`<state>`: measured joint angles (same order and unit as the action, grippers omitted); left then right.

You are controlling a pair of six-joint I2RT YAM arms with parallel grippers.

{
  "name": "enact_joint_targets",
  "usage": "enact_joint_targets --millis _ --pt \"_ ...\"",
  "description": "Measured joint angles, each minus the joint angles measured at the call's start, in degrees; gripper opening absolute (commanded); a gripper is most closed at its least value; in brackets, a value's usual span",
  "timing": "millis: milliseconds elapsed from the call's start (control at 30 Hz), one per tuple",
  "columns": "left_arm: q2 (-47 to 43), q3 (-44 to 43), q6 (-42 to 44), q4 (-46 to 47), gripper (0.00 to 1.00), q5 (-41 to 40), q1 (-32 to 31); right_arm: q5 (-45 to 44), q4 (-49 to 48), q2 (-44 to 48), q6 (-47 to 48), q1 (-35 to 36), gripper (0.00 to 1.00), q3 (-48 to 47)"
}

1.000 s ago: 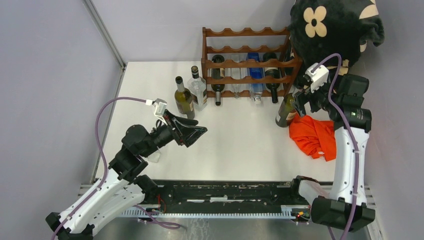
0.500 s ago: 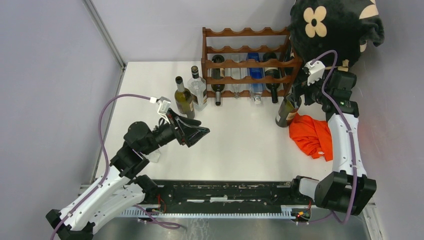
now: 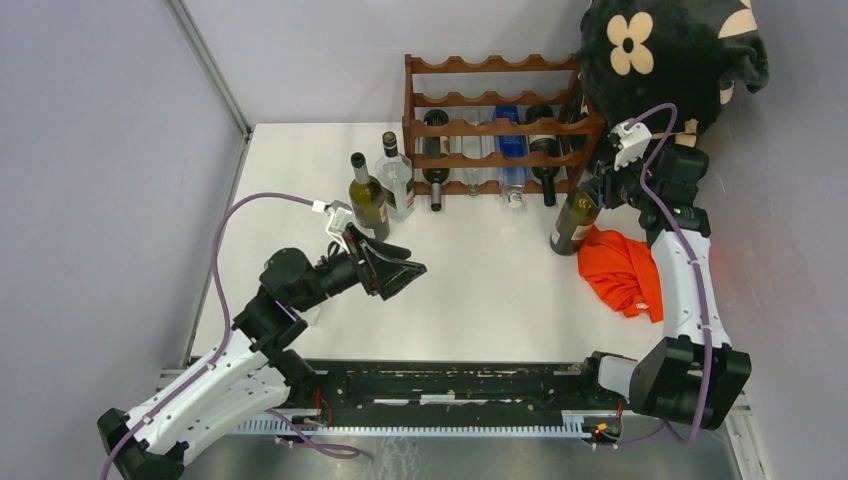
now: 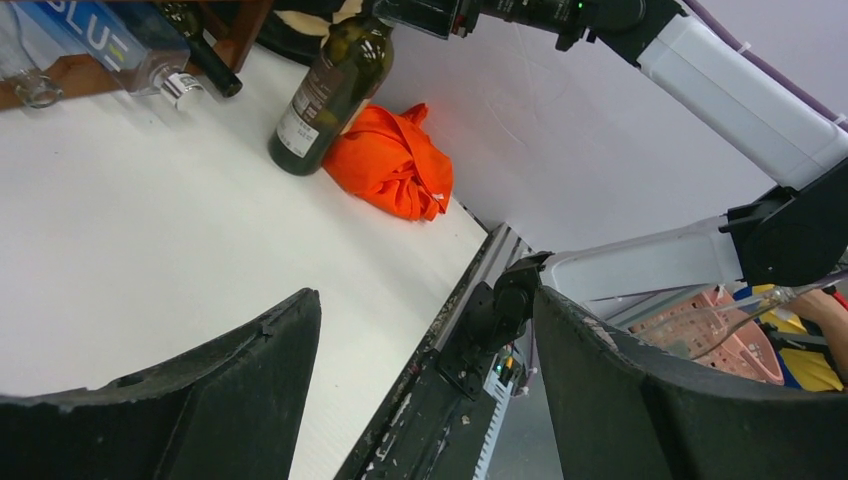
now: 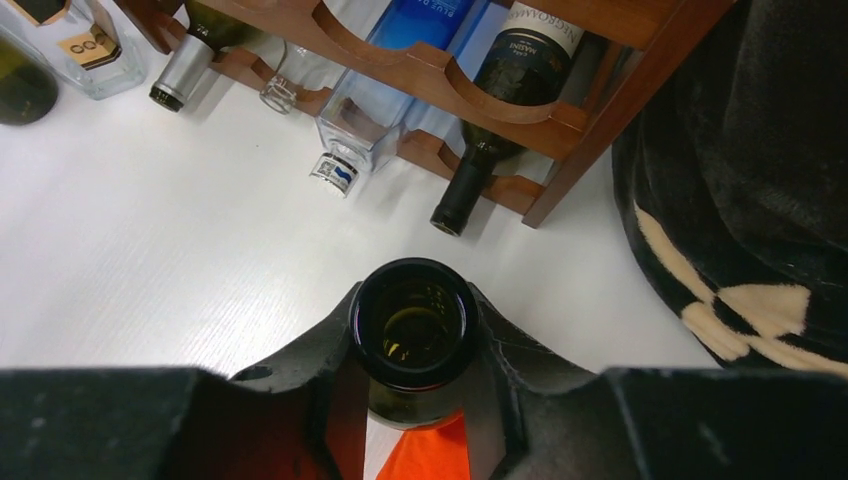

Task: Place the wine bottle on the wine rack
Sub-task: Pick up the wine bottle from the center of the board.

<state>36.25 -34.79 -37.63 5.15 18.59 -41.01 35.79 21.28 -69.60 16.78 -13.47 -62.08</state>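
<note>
The right pincer (image 5: 413,345) was clamped around the neck of the dark green glass wine bottle (image 3: 573,224), one finger on each side just below its open mouth. The bottle stood upright on the white tabletop (image 3: 480,290), just in front of the right end of the reddish-brown wooden wine rack (image 3: 500,128) and against a crumpled orange cloth (image 3: 628,272). The left pincer (image 4: 425,300) hung open above the tabletop, well apart from the bottle, holding nothing.

- Right gripper (image 5: 413,345) clamped on neck of wine bottle (image 5: 413,312), open mouth facing up
- Wine rack (image 5: 610,125) beyond, holding blue bottle (image 5: 400,40) and dark bottle (image 5: 520,60), necks toward white table (image 5: 150,240)
- Orange cloth (image 5: 430,455) below; cream-patterned black fabric (image 5: 740,180) at right
</note>
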Motion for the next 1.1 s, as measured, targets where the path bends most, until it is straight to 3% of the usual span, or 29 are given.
enact_joint_targets --millis 67,200,367,467,767,1100 --pt "0.76 0.15 -0.11 0.81 0.83 0.02 -0.85 0.59 0.17 0.04 -0.46 -0.02 0.06 0.04" --pt "2.73 0.15 0.07 2.14 0.83 -0.02 -3.43 2.16 1.25 0.66 -0.85 -0.02 0.04 0.04" --pt "7.23 0.13 4.11 3.32 0.87 -0.04 -7.93 10.16 3.96 3.32 -5.9 -0.02 0.02 0.31" --pt "11.21 0.13 7.87 3.63 0.99 -0.31 -9.77 16.02 1.14 6.45 -11.43 -0.02 0.02 3.06" --pt "23.17 -0.17 15.76 7.3 1.0 -0.39 -10.6 32.02 -12.76 10.91 -31.32 1.31 0.01 18.8" --pt "35.32 -0.22 16.57 16.98 1.0 -0.59 -13.81 38.82 -10.88 9.25 -28.89 3.91 0.01 21.14"
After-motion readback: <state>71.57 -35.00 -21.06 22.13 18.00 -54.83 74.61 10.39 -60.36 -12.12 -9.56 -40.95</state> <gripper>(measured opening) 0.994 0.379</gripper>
